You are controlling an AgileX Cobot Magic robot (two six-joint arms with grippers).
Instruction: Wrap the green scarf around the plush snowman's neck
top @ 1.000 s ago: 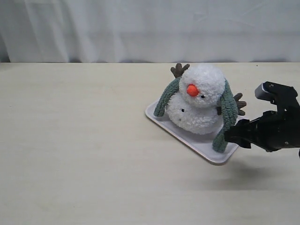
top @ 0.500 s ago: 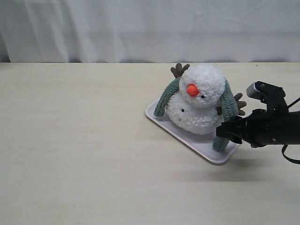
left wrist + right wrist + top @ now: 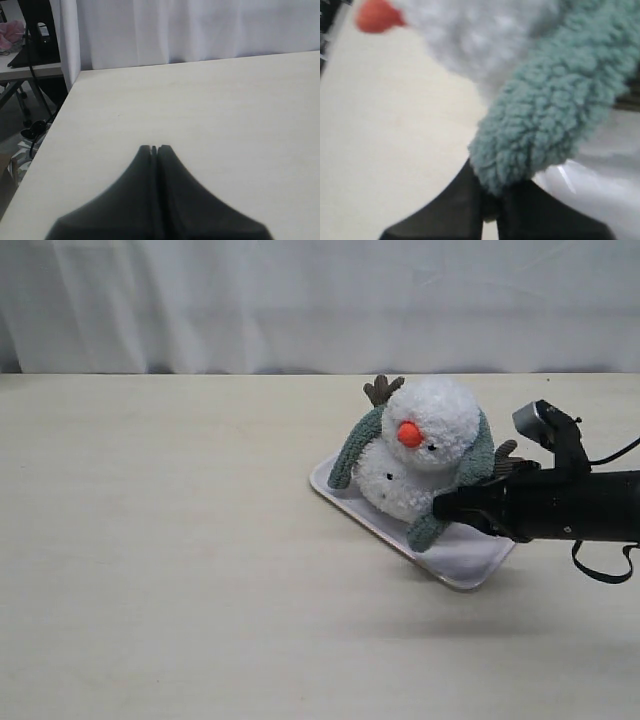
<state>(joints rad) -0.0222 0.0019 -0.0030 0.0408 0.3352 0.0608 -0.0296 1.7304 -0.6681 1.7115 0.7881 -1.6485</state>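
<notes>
The plush snowman (image 3: 425,445) sits on a white tray (image 3: 470,560), its orange nose (image 3: 409,433) pointing front-left. The green scarf (image 3: 350,450) lies over its neck, one end hanging down its left side. My right gripper (image 3: 445,508) is shut on the scarf's other end (image 3: 425,530), held low across the front of the snowman's body. In the right wrist view the fuzzy scarf end (image 3: 545,125) is pinched in the right gripper (image 3: 491,197), with the white plush (image 3: 485,35) and nose (image 3: 376,15) behind. My left gripper (image 3: 154,148) is shut on nothing over bare table, away from the snowman.
A white curtain (image 3: 320,300) runs behind the table's far edge. In the left wrist view the table's side edge (image 3: 55,120) drops off toward a desk and cables. A brown twig arm (image 3: 382,389) sticks up behind the snowman's head.
My right gripper has moved left with the scarf's right end, pulling it from hanging at the snowman's side to across the front of its body.
</notes>
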